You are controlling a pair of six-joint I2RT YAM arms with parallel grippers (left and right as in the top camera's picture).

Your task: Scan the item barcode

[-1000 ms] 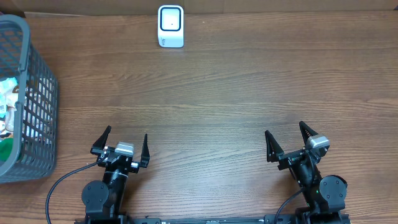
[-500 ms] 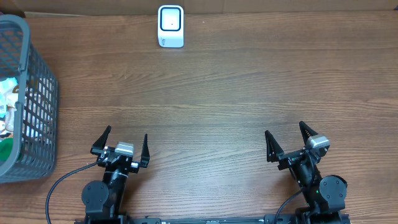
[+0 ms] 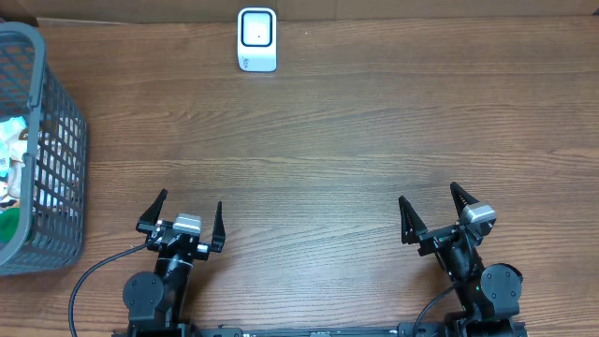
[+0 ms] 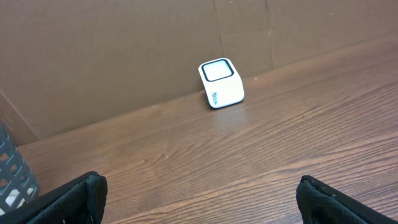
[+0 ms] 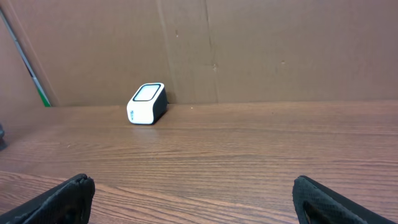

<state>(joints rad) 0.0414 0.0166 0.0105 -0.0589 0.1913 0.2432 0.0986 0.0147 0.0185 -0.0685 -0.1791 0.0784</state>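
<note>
A white barcode scanner (image 3: 256, 39) with a dark-rimmed window stands at the table's far edge, also seen in the left wrist view (image 4: 221, 83) and the right wrist view (image 5: 146, 104). Items in white and green packaging (image 3: 14, 168) lie inside the grey basket (image 3: 58, 140) at the left; no barcode is readable. My left gripper (image 3: 185, 217) rests open near the front edge, nothing between its fingers (image 4: 68, 199). Far from the scanner, my right gripper (image 3: 433, 212) also stands open and empty, fingers (image 5: 323, 199) spread wide.
A brown cardboard wall (image 4: 124, 50) backs the wooden table (image 3: 328, 140) behind the scanner. The grey mesh basket occupies the left edge, its corner showing in the left wrist view (image 4: 15, 177). A green-tipped rod (image 5: 28, 65) leans at the far left of the right wrist view.
</note>
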